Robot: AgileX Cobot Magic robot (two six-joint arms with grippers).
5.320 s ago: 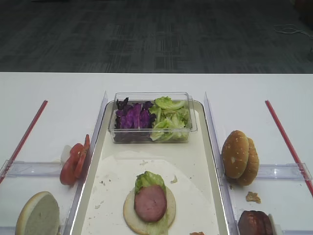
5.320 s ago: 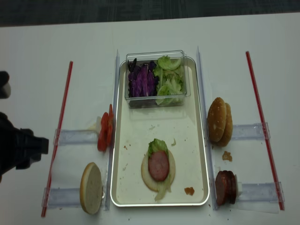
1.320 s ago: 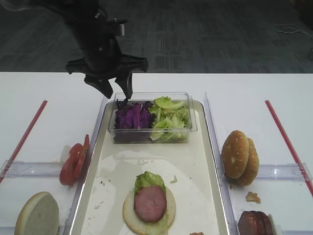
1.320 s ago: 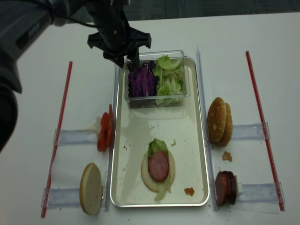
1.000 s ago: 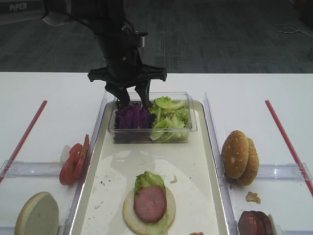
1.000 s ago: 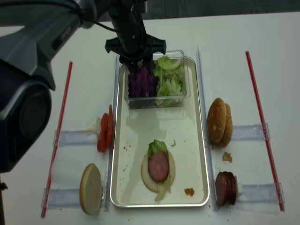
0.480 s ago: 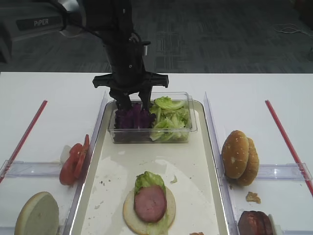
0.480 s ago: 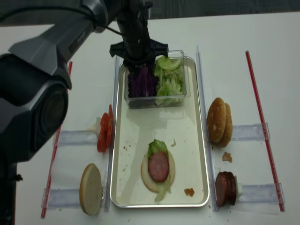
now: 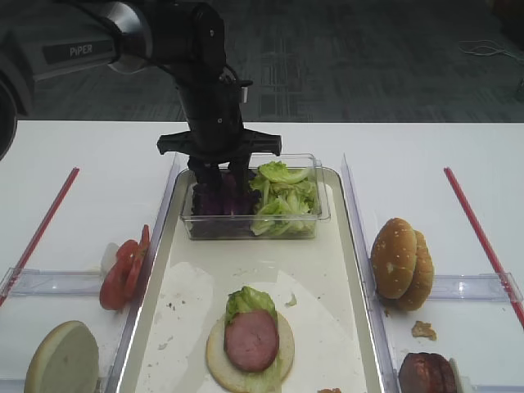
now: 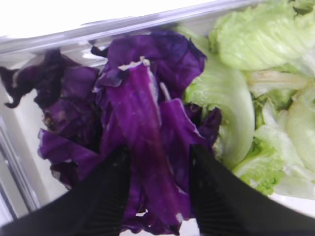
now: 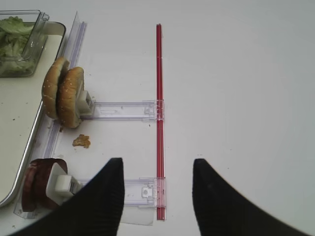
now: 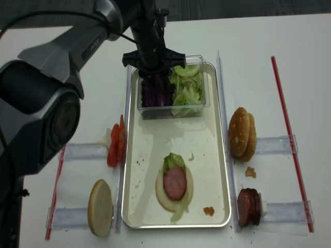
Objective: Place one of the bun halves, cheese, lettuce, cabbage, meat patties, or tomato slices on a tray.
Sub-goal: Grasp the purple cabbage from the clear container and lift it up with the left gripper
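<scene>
My left arm is silver-grey, a thick rounded tube with a dark grey band carrying the word "PIPER" in white letters. It narrows into a dark cylindrical wrist with a small light-coloured fitting on its side, then widens into a flat black crossbar. The left tool (image 9: 219, 176) ends in two short black fingers with finely ribbed inner pads. The right tool (image 11: 156, 196) shows two broad, matte black fingers tapering to rounded tips.

Your bare cream tray floor (image 9: 246, 270) lies free at 6 o'clock of the clear plastic box (image 9: 254, 225); its walls hem in the black left gripper (image 9: 219, 176).
</scene>
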